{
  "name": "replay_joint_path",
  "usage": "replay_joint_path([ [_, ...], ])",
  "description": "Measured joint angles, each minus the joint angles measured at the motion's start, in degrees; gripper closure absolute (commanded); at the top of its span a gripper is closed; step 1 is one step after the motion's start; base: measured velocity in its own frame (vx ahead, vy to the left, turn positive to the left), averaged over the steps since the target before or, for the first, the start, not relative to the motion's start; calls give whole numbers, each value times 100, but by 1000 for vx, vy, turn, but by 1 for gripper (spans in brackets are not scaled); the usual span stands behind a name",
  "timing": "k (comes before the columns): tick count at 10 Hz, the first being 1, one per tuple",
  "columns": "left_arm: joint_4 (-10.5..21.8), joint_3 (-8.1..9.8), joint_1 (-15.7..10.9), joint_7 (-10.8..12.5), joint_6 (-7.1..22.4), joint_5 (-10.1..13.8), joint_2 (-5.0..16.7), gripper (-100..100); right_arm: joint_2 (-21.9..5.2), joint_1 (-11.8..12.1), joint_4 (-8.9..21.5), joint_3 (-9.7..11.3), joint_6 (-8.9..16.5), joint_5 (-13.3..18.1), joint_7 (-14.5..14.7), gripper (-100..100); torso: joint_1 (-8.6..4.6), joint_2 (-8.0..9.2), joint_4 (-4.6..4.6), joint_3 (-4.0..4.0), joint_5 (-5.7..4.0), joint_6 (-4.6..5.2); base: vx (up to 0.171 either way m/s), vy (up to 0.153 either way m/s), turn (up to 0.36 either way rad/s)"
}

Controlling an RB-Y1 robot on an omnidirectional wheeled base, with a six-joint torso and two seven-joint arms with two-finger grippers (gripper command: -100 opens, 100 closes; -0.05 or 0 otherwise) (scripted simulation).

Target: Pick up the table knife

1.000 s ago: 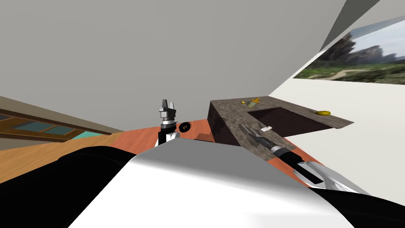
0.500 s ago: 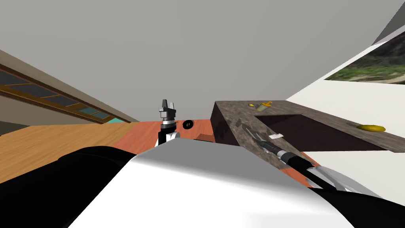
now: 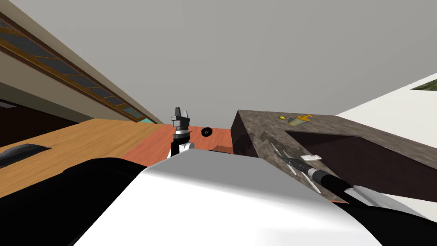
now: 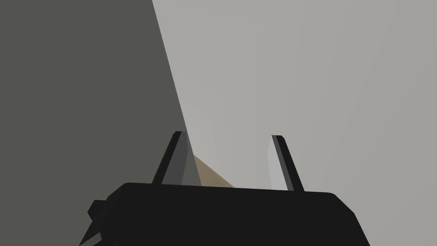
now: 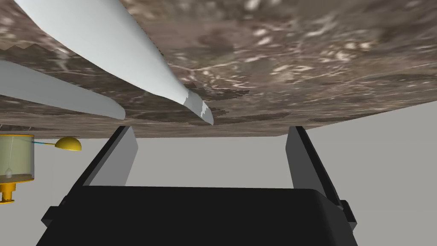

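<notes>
Table knife [image 5: 128,55] on mottled brown counter [image 5: 298,64]; grey wall [image 3: 256,51] behind

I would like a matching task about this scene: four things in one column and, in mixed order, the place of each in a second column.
Things:
1 left gripper
2 right gripper
3 black ring
4 yellow-capped container

Places:
A on the orange-red floor
B on the counter beyond the gap
C open, raised before the grey wall
D open, at two pale blades lying on the stone counter

Pairs: 1-C, 2-D, 3-A, 4-B
</notes>
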Motion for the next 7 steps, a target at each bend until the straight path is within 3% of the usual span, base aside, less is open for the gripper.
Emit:
replay_joint_path([
  [1, 0, 0, 0, 0, 0, 0, 0, 0, -73, -18, 171, 36, -46, 61, 20, -100, 8, 1, 0, 0, 2, -3, -33, -8, 62],
  [2, 0, 0, 1, 0, 0, 0, 0, 0, -82, -23, 192, 40, -60, 68, 24, 0, 13, -8, -1, -4, 3, 5, -5, -3, -12],
  [3, 0, 0, 1, 0, 0, 0, 0, 0, -81, -22, 190, 40, -59, 67, 23, -100, 16, -16, -3, -9, 3, 4, -40, 5, 289],
  [7, 0, 0, 1, 0, 0, 0, 0, 0, -192, -38, 490, 412, 6, -571, 309, -100, 16, -3, 0, -1, 4, 5, -59, 3, 133],
])
